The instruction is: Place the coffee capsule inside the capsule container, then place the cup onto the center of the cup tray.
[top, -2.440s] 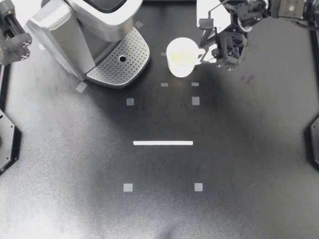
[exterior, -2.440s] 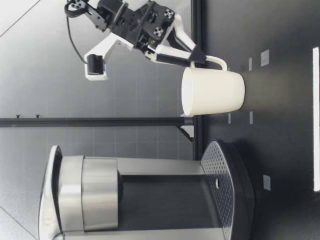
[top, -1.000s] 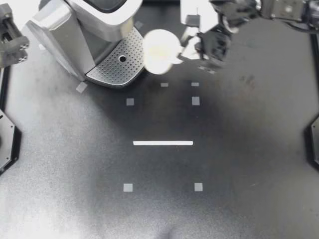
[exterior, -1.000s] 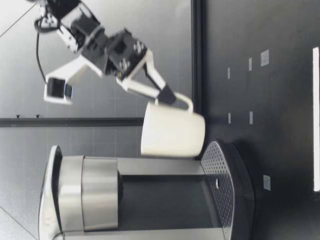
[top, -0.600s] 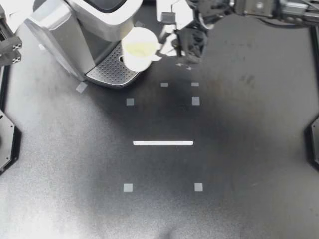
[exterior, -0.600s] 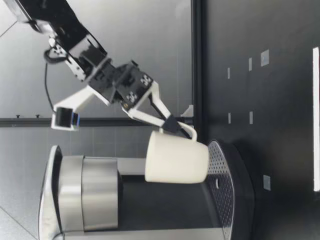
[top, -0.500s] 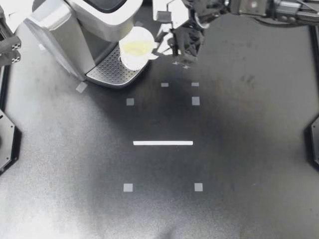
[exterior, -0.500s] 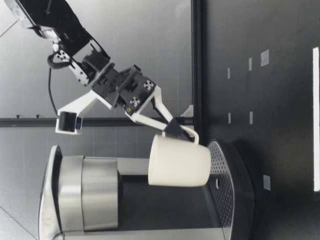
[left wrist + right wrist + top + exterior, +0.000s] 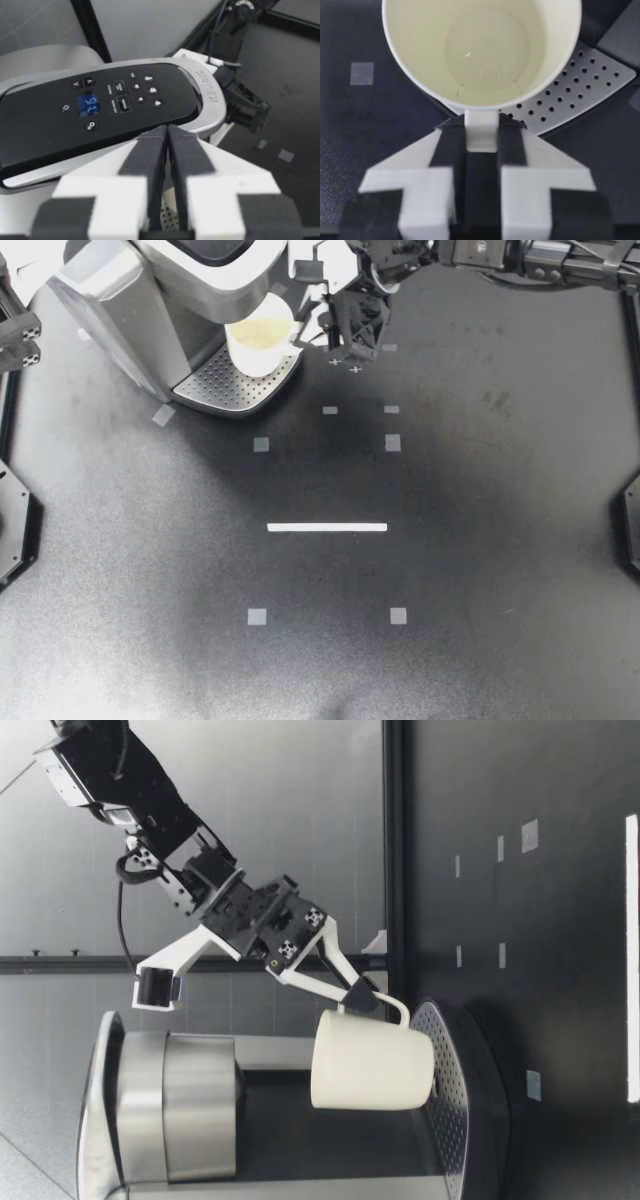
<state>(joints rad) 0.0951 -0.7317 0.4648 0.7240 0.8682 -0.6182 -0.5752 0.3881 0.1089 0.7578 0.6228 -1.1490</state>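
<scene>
White handled cup (image 9: pixel 258 340) is held over the perforated silver cup tray (image 9: pixel 225 388) at the table's far left, slightly tilted. Left of it, my left gripper (image 9: pixel 167 145) has its fingers pressed together on nothing, beside the silver-and-black coffee machine (image 9: pixel 150 285). On the right, my right gripper (image 9: pixel 312 332) pinches the cup's handle. Let go here, the cup could land off-centre toward the tray's right rim, or tip because of the tilt. No capsule shows, and whether the cup's base touches the tray is hard to tell.
</scene>
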